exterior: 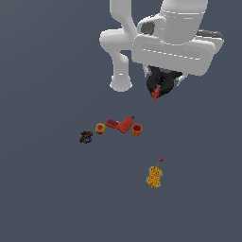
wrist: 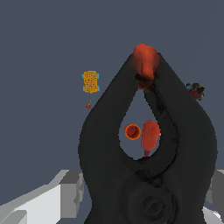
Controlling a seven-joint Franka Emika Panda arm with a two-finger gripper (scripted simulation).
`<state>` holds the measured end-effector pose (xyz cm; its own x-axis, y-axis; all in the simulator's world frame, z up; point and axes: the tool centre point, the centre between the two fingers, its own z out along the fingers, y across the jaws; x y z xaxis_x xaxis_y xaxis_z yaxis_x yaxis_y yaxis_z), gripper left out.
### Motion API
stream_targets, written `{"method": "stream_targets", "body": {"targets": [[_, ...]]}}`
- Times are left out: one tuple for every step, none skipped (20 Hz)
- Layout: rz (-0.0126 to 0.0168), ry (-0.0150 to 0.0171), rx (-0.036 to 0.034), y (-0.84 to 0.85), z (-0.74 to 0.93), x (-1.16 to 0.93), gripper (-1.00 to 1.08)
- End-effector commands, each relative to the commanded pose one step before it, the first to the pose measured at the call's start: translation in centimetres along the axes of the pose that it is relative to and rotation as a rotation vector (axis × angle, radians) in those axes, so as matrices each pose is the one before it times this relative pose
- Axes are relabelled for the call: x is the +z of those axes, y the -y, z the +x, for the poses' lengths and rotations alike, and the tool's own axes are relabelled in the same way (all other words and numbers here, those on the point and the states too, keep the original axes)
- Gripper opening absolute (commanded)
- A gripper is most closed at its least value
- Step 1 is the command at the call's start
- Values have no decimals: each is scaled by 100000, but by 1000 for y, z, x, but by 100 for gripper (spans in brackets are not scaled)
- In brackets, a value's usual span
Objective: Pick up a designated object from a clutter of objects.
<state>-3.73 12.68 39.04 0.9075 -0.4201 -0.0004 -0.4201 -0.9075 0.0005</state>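
Black spring clamp (wrist: 144,166), matte, curved handles w/ red-orange tips, held up off the worktop (exterior: 47,189) in end effector (exterior: 162,81); fingers mostly hidden. Red angular tool (exterior: 121,124) partly blocked in wrist view.

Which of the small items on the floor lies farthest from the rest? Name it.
The orange-yellow blocky item with blue edges. It lies beside a small red item toward the exterior view's lower right, while the red angular tool, orange cup, yellow-red fruit and dark lump sit in one row.
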Motion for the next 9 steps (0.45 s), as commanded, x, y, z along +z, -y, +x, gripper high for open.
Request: {"method": "stream_targets", "body": {"targets": [[35,-49,12,-63,-219,-966,-100],[0,0,0,-9,-48,-228,-100],[0,0,0,-3,-32,-175,-100],[0,0,0,3,-16,-122,-100],[0,0,0,9,0,-69,-100],[0,0,0,15,15,-16,-100],[0,0,0,21,31,37,-100],[0,0,0,20,35,66,-100],[0,0,0,7,12,26,-100]]}}
